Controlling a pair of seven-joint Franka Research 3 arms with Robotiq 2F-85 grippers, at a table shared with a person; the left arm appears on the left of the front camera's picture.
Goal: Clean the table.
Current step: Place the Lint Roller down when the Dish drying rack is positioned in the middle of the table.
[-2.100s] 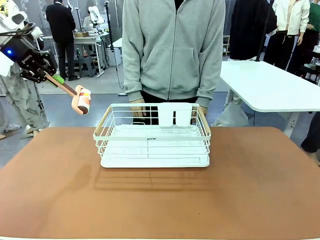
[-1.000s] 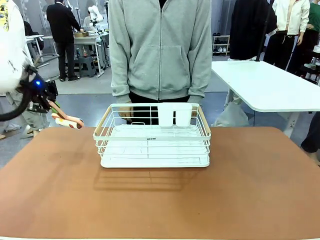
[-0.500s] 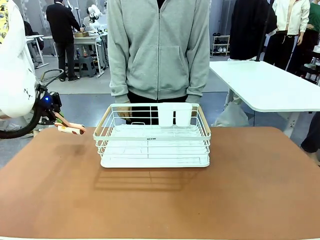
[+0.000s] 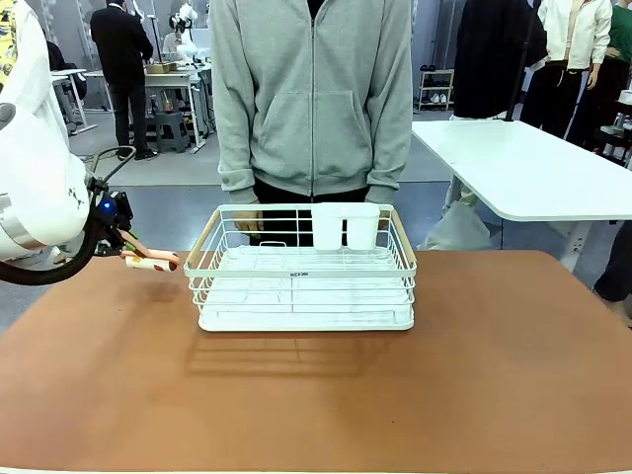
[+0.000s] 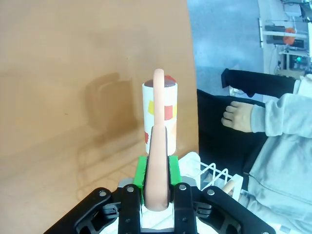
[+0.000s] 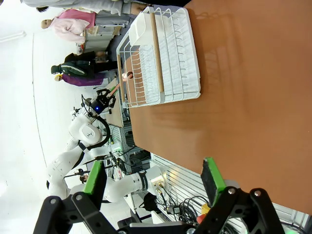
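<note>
My left gripper (image 5: 157,170) is shut on the peach handle of a lint roller (image 5: 160,113), a white roll with red and yellow patches. In the front view the roller (image 4: 154,262) hovers low over the far left part of the reddish-brown table (image 4: 316,395), just left of the dish rack, and the left gripper (image 4: 122,243) sits at its left end. The roller's shadow falls on the table (image 5: 73,73) beneath. My right gripper (image 6: 153,178) stands open, high above the table (image 6: 243,97), with nothing between its green pads (image 6: 212,174).
A white wire dish rack (image 4: 301,269) with wooden handles stands at the table's far middle, holding a white cutlery cup (image 4: 346,225). A person in a grey hoodie (image 4: 312,99) stands behind it, hands near its far rim. A white-topped table (image 4: 523,168) stands at the right.
My left arm has come down and swung right, bringing the lint roller from up in the air at the far left to just above the table beside the rack.
</note>
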